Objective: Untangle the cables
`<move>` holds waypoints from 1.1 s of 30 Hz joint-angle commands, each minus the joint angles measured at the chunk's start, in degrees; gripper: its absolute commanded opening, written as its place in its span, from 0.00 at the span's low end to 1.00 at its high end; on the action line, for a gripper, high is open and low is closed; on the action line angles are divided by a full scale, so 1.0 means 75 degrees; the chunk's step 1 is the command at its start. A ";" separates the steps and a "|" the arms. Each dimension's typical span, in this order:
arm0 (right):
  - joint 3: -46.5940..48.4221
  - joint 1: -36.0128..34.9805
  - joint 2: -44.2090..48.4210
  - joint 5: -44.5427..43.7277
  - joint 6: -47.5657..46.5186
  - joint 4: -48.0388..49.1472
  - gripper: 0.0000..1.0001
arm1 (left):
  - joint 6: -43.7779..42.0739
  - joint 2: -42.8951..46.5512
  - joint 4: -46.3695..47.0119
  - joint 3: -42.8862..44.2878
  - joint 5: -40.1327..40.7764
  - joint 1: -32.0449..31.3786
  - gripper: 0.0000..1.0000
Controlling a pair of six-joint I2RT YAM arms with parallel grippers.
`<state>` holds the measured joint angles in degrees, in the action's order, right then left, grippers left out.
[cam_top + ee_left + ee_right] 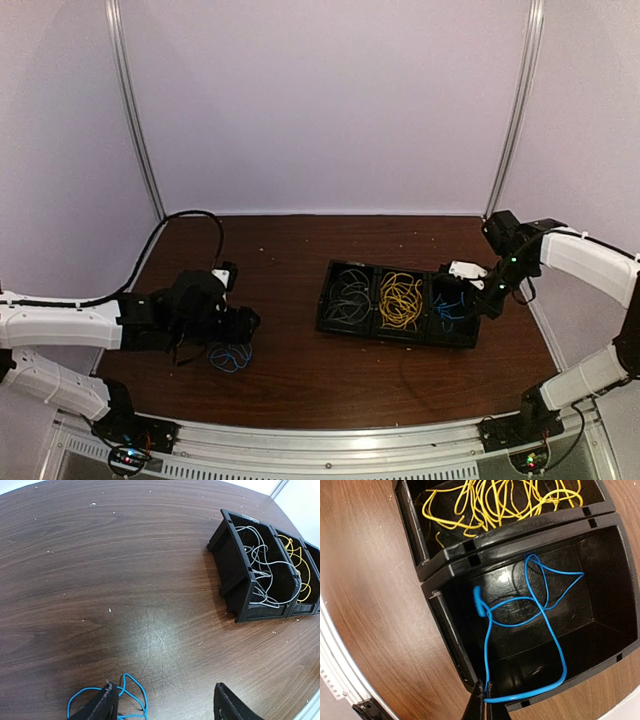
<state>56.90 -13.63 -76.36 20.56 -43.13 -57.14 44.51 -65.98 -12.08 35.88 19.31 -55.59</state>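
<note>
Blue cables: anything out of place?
Yes. A loose blue cable lies on the table by the open left gripper, outside the bins. A second blue cable trails over the end bin rim, pinched in the shut right gripper.

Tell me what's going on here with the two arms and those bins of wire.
The right pincer is shut on the blue cable at the rim of the end bin, and the rest of that cable lies inside. The left pincer hangs open over a second blue cable loose on the table, not gripping it. Yellow cables and grey cables sit in the other two bins.
</note>
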 commanded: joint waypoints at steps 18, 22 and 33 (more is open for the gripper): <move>0.0709 -0.0070 -0.0558 -0.1284 0.0192 -0.0314 0.34 | 0.0102 -0.0057 -0.0366 0.0099 0.0117 0.0179 0.69; 0.0803 -0.0068 -0.0125 -0.1480 0.0201 -0.0757 0.40 | 0.0207 -0.0321 -0.0497 -0.0026 -0.0135 0.0550 0.70; 0.1312 -0.2134 -0.0224 -0.0637 0.1091 0.0481 0.43 | 0.0118 -0.0983 -0.0523 -0.0124 -0.1121 0.1341 0.55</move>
<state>65.32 -21.15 -75.68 13.45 -39.51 -59.92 45.36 -73.36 -15.16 34.81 13.41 -45.95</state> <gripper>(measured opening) 0.433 0.558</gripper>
